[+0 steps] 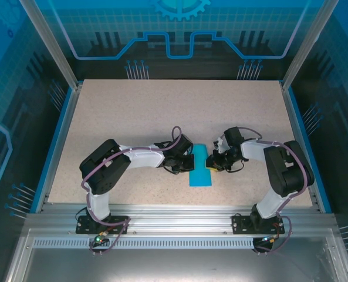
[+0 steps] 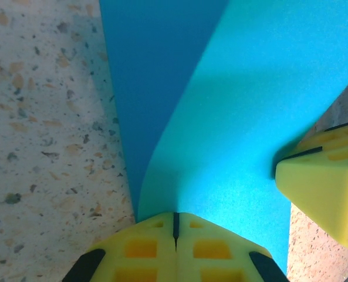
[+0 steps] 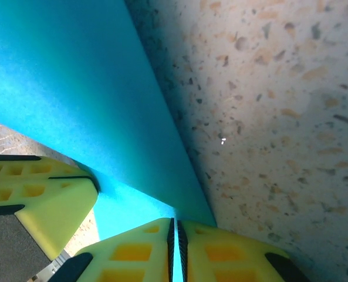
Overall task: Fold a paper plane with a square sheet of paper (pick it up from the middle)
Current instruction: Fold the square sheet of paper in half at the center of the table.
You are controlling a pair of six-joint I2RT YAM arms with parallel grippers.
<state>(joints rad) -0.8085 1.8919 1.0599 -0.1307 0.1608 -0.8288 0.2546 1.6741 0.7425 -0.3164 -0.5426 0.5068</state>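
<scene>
The teal-blue square sheet of paper (image 1: 200, 167) lies between the two arms near the table's front, folded up along its middle. My left gripper (image 1: 191, 160) is shut on its left edge; in the left wrist view the paper (image 2: 220, 117) curves up from the closed yellow fingers (image 2: 144, 249), with the other gripper's yellow finger at the right edge. My right gripper (image 1: 210, 162) is slightly open at the right edge; in the right wrist view the sheet (image 3: 74, 88) runs into the slit between its fingers (image 3: 132, 252).
The speckled beige table (image 1: 162, 111) stretches behind and to both sides. Blue rails line its left and right edges, and an aluminium frame (image 1: 179, 217) runs along the front by the arm bases.
</scene>
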